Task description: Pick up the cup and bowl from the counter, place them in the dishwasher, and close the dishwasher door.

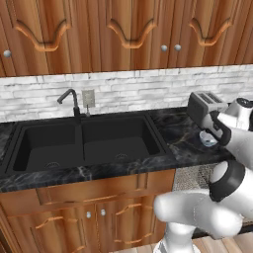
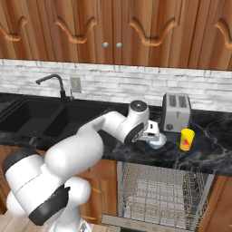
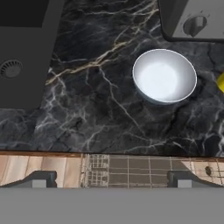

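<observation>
Nothing is put away yet. In the hand view, the small, shallow, pale blue-white bowl (image 3: pixel 164 76) sits on the black marble counter (image 3: pixel 87 105) right of the middle, and the little bright yellow cup (image 3: pixel 221 82) peeks in at the right edge. In the right base view, the grey dishwasher (image 2: pixel 161 192) with wire racks waits open at the bottom. I think both things must be picked up, then the door shut. The white arm bends forward, hand pointing down over the bowl. The claw (image 3: pixel 109 179) is wide open and holds nothing.
</observation>
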You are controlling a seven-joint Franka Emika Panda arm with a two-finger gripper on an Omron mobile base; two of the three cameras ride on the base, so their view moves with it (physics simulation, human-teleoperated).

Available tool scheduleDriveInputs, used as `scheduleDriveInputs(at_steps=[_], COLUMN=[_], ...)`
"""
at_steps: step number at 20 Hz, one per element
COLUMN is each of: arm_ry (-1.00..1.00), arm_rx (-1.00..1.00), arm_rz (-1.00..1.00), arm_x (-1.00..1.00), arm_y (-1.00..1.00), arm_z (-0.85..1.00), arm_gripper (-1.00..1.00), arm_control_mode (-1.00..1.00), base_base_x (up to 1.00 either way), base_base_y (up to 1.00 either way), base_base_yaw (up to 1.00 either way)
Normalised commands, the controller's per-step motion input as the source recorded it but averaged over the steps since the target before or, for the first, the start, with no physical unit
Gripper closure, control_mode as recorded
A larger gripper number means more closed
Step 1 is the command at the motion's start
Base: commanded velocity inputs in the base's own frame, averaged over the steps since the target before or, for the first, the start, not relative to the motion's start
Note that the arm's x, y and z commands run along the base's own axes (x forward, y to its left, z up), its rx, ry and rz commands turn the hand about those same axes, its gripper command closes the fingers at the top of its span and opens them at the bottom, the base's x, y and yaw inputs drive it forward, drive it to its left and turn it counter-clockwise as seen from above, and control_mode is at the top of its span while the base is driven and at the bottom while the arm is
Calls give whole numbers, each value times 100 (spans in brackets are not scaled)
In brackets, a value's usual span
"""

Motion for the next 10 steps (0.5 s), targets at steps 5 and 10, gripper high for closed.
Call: scheduleDriveInputs(at_steps=[5, 10], arm_ry=[0, 0], arm_rx=[0, 0], arm_rz=[0, 0], arm_x=[31, 30], arm_y=[-8, -8], arm_z=[-21, -22], arm_gripper=[-100, -100], arm_control_mode=[-100, -100], base_base_x=[0, 0], base_base_y=[0, 0], base_base_yaw=[0, 0])
